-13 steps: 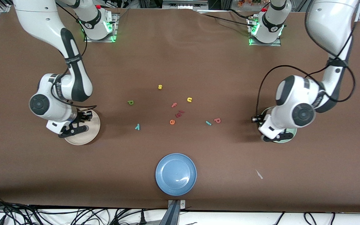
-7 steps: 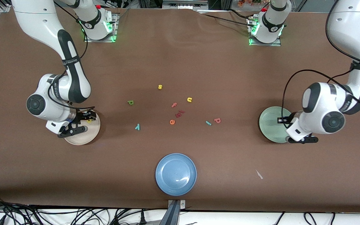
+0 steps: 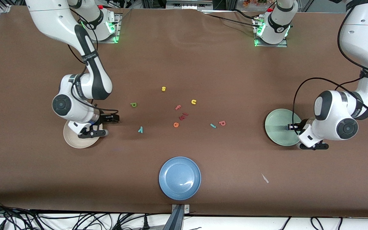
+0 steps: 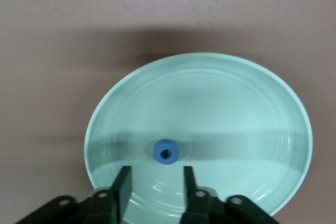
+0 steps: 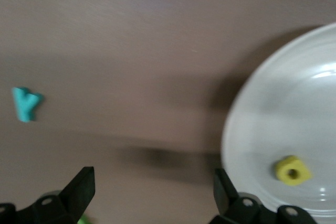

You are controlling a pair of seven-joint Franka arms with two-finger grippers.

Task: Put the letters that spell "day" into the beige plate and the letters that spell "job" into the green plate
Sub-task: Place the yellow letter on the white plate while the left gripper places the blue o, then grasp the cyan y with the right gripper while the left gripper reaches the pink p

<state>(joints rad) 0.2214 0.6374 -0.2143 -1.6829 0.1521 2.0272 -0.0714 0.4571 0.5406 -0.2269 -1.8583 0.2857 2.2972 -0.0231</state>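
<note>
Brown table, beige plate, green plate, blue plate, scattered foam letters

Only readable stuff here is the loose foam letters around the pink f and those in the green and beige plates. Yellow s sits farther from the front camera, yellow u beside it toward the left arm's end. Orange e is nearer the camera. The green one reads like a p.
</note>
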